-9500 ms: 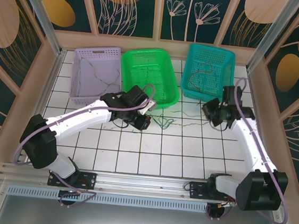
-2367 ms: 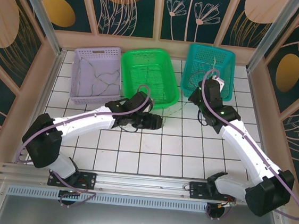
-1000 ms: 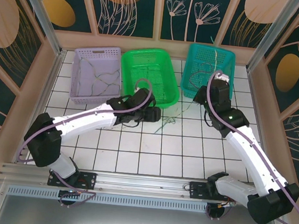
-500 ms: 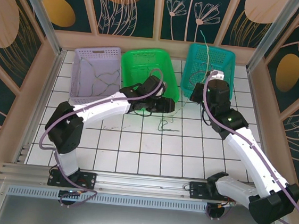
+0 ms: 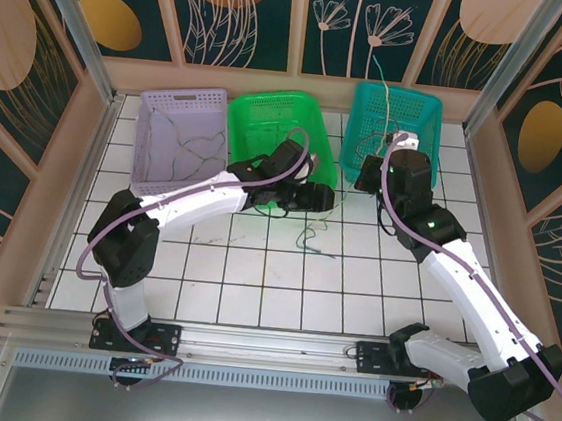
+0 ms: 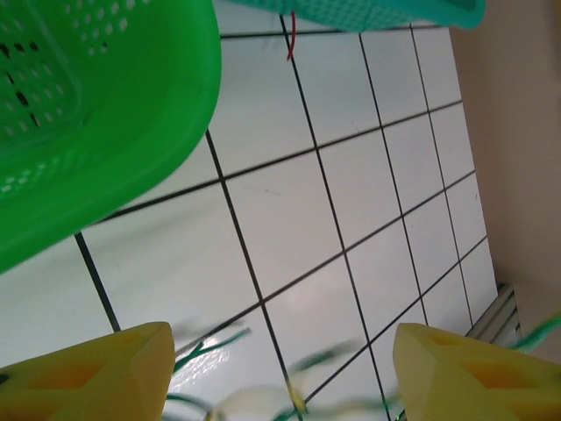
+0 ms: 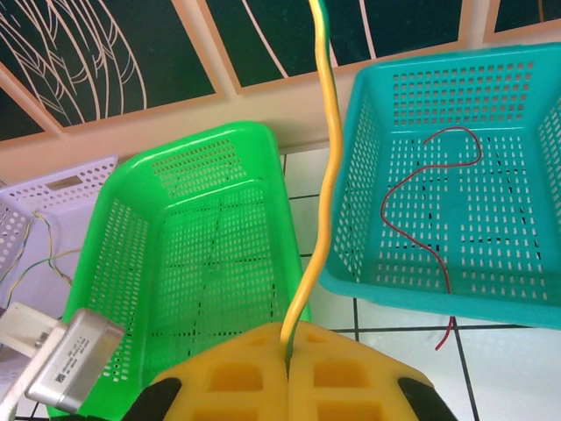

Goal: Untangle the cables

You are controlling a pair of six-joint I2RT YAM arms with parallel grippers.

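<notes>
My right gripper (image 7: 289,338) is shut on a yellow cable (image 7: 326,175) that rises straight up out of its fingers. From above, that gripper (image 5: 366,171) sits at the teal basket's (image 5: 399,89) front left corner, and the yellow cable (image 5: 381,90) stands over the basket. A reddish cable (image 7: 421,237) lies inside the teal basket. My left gripper (image 5: 321,197) hovers by the green basket's (image 5: 273,99) right front corner. Its jaws (image 6: 282,338) stand open with nothing between them. Blurred green cables (image 6: 206,346) lie on the tiles below it, a loose bunch (image 5: 308,236) in the top view.
A purple basket (image 5: 149,106) at the back left holds pale cables (image 5: 197,146). The green basket (image 7: 263,202) has bare mesh inside. Walls close the table on three sides. The white tiles (image 5: 284,281) in front of the arms are open floor.
My left gripper has swung up and right to the green basket's corner, leaving the green cables on the tiles. The right gripper has drawn the yellow cable higher over the teal basket.
</notes>
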